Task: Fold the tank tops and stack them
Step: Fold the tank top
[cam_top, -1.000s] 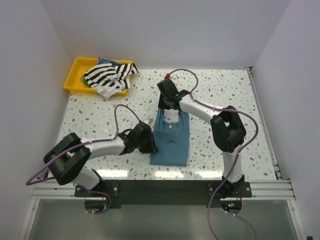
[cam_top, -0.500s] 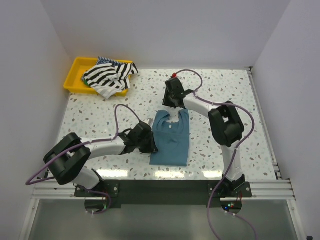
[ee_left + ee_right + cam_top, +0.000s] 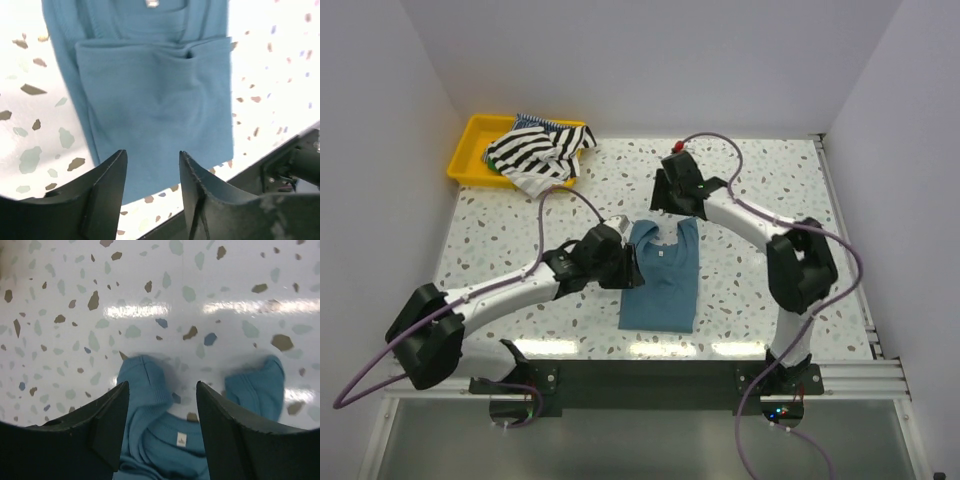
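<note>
While teal tank top (image 3: 660, 275) lies folded near-centre on table (image 3: 500, 235), left gripper (image 3: 151, 157) hangs jaws apart, empty, over its left edge, hiding that edge from above; right gripper (image 3: 161, 385), jaws spread, empty, over its far end. Far left, yellow tray (image 3: 468, 150) holds black-and-white striped top (image 3: 535, 155), possibly others underneath.

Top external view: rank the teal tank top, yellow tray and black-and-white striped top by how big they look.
1. teal tank top and yellow tray, too alike to rank
2. black-and-white striped top, smallest

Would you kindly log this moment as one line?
teal tank top: folded, flat | left gripper: open | right gripper: open | striped top: on yellow tray
</note>
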Controlling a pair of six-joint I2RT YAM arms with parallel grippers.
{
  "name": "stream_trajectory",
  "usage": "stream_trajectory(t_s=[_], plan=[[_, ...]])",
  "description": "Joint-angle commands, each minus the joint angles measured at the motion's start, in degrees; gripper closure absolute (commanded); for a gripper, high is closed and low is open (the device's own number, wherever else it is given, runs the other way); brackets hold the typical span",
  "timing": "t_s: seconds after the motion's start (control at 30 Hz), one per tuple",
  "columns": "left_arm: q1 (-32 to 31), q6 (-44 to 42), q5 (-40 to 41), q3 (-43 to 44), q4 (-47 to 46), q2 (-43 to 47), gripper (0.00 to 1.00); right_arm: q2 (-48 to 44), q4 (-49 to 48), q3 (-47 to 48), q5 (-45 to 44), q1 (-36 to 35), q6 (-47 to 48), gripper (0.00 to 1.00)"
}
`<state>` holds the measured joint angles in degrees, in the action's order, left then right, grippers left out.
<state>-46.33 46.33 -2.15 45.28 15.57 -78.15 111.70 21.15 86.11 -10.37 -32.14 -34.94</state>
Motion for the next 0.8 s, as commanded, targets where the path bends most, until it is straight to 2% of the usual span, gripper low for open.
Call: stream_trajectory(t_s=[0.0,0.13,0.3,0.43,0.57,0.77], plan=[[-0.1,-1.3,1.0,2.7,5.2,5.9,0.46,-14.6,4.5,-9.1,-0.7,-0.5,-1.2,0.40],[0.0,-0.3,-3.5,-2.3,4.7,9.1,0.38,-29.1,6.3,-23.9,-0.1,-2.9,-5.7,0.44],[0.0,1.6,-11.7,-8.7,-0.6,11.7,0.35,-45.4,11.3,-39.4,-0.3,-9.5,-12.5,0.48],[-0.1,2.5,-14.1,-14.3,-3.4,12.1,0.33,-52.9,11.7,-48.4,0.3,-14.9,-20.8,0.49],[-0.1,3.5,-15.4,-17.1,-7.2,11.2,0.31,-55.1,8.7,-54.6,0.8,-18.5,-27.8,0.51],[0.0,4.7,-14.9,-19.4,-10.3,9.0,0.32,-52.4,2.5,-59.9,2.5,-19.1,-31.5,0.54]])
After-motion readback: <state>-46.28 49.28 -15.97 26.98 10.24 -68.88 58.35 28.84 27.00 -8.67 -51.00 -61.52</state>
